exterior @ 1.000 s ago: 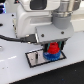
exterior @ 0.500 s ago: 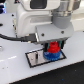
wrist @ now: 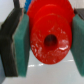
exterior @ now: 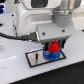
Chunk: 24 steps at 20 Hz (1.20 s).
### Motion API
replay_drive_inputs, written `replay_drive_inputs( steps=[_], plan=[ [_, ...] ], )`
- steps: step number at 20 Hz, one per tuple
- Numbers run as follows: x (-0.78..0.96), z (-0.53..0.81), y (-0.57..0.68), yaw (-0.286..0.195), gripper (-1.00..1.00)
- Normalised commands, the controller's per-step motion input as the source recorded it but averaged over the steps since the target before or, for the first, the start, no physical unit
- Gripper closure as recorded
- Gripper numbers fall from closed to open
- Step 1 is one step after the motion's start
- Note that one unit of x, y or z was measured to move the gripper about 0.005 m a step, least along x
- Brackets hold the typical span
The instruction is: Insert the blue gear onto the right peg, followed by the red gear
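In the exterior view the blue gear [exterior: 49, 55] lies flat on the right part of the grey black-edged plate [exterior: 34, 59]. The red gear [exterior: 52, 48] sits just above it, between the fingers of my gripper [exterior: 53, 46]. In the wrist view the red gear [wrist: 48, 37] fills the middle, its dark centre hole showing. A teal finger pad [wrist: 22, 42] presses each side of it, so my gripper [wrist: 49, 41] is shut on it. The right peg is hidden under the gears. I cannot tell whether the red gear touches the blue one.
The white robot arm and a black cable [exterior: 15, 36] fill the upper part of the exterior view. The plate lies on a white table [exterior: 15, 70]. The plate's left half is grey with a small dark peg on it.
The gripper with the red gear has risen very slightly away from the blue gear. The blue gear and the plate have not moved.
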Motion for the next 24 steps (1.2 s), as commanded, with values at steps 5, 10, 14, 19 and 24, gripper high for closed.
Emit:
replay_drive_inputs(
  steps=[5,10,14,19,24],
  plan=[
    [0.13,0.02,-0.02,0.000,1.00],
    [0.06,-0.09,-0.02,0.000,1.00],
    [0.01,-0.04,0.00,0.000,1.00],
    [0.01,0.34,0.15,0.000,1.00],
    [0.06,0.08,0.00,0.000,1.00]
  ],
)
